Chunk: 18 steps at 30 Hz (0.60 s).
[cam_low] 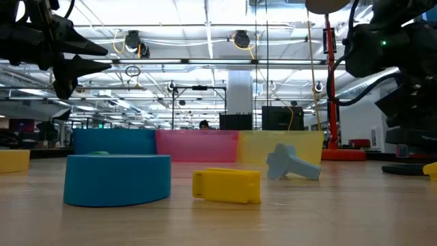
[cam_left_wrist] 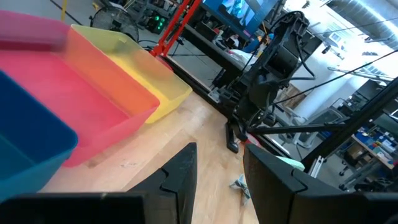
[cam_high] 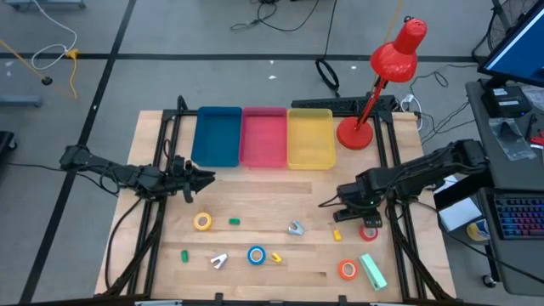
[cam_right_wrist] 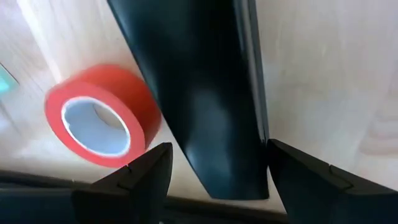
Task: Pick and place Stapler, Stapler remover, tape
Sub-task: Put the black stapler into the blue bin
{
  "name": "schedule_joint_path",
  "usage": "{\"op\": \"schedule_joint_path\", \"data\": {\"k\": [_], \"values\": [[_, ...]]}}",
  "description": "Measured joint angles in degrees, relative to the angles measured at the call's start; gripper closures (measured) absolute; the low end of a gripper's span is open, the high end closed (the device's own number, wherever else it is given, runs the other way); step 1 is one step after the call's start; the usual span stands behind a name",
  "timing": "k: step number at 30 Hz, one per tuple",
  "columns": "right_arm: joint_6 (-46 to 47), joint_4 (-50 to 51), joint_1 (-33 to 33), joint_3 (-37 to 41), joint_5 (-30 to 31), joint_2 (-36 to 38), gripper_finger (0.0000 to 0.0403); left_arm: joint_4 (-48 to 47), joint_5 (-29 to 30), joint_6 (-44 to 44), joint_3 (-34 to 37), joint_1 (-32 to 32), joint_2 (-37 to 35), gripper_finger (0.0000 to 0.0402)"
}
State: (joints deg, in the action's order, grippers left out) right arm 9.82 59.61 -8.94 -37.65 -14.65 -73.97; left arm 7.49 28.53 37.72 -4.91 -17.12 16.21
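Observation:
A long black stapler (cam_right_wrist: 199, 93) lies flat on the table at the right (cam_high: 330, 201). My right gripper (cam_right_wrist: 214, 168) points steeply down over it (cam_high: 353, 211), open, one finger on each long side. A red tape roll (cam_right_wrist: 99, 124) lies flat beside it (cam_high: 368, 232). Also flat on the table are a yellow tape (cam_high: 202, 222), a blue tape (cam_high: 257, 255), an orange tape (cam_high: 348, 269), a grey staple remover (cam_high: 295, 228) and a green stapler (cam_high: 372, 270). My left gripper (cam_left_wrist: 224, 186) hovers level at the left (cam_high: 200, 178), open and empty. My right gripper straddles the black stapler's long sides (cam_right_wrist: 261, 124) from above, its fingers on either side of the stapler. The stapler rests flat on the table. Whether either finger touches it, I cannot tell.
Blue (cam_high: 216, 136), pink (cam_high: 264, 136) and yellow (cam_high: 310, 138) bins stand side by side at the far edge. A red desk lamp (cam_high: 355, 134) stands at the far right corner. Small yellow (cam_high: 337, 235), green (cam_high: 234, 222) and white (cam_high: 219, 261) pieces lie scattered near the front.

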Motion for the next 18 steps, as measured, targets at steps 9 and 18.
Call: {"op": "schedule_joint_path", "data": {"k": [9,18], "values": [[4.45,0.45,-0.63,0.0,4.35,0.04,0.0177,0.09,-0.04,3.05,0.0,0.01,0.0,0.027],[7.21,0.26,-0.58,-0.11,6.27,0.11,0.0271,0.11,-0.04,11.47,0.0,0.02,0.0,0.027]]}}
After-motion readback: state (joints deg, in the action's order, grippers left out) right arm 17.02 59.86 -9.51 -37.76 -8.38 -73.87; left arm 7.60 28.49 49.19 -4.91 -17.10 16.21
